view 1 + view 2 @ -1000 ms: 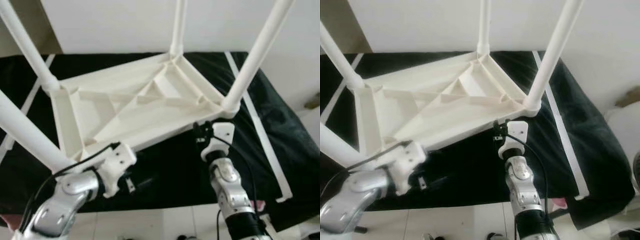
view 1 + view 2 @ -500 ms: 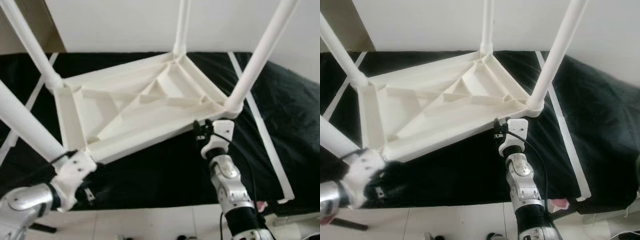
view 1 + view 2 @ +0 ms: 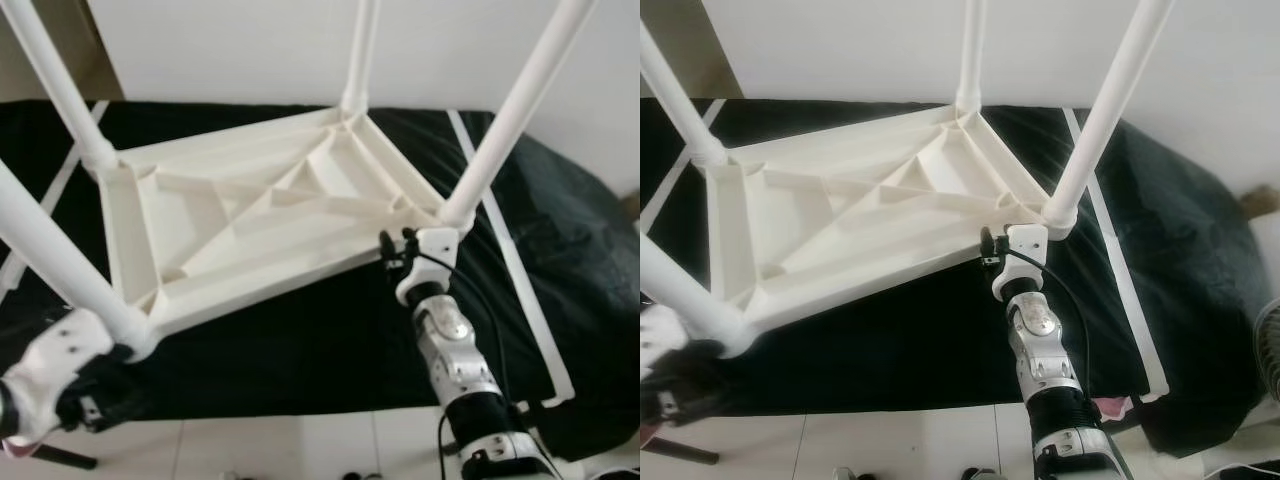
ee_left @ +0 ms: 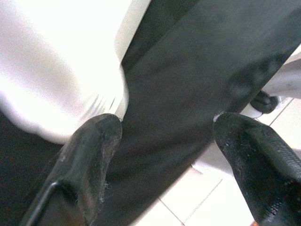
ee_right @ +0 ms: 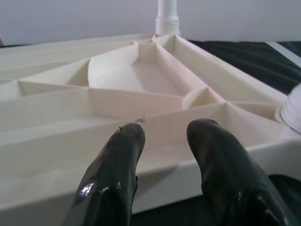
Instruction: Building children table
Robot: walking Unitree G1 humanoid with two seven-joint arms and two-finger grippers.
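Upside-down children table point(image 3: 260, 225) on black cloth point(image 3: 330, 340), four legs fitted.
Left claw point(image 4: 164, 155) has swung left past the near-left leg point(image 3: 60, 265), fingers apart; right claw point(image 5: 164, 165), slightly parted, at the near-right rim.

Table underside point(image 3: 250, 215): moulded white plastic, smooth, slightly satin, ribbed. Legs point(image 3: 520, 105): same white plastic tube, smooth with a soft sheen. Cloth point(image 3: 330, 340) under it: black fabric, matt, lightly creased, with white tape-like stripes point(image 3: 520, 280). Floor point(image 3: 890, 445): pale glossy tiles. Right arm point(image 3: 1040, 350): brushed silver metal, shiny, with a white plastic wrist housing. Right gripper point(image 5: 162, 141): fingers point(image 5: 120, 155) black, glossy, rubbery-looking. Left gripper point(image 4: 164, 136): fingers point(image 4: 94, 146) black, duller, finely textured, dusty with lint.
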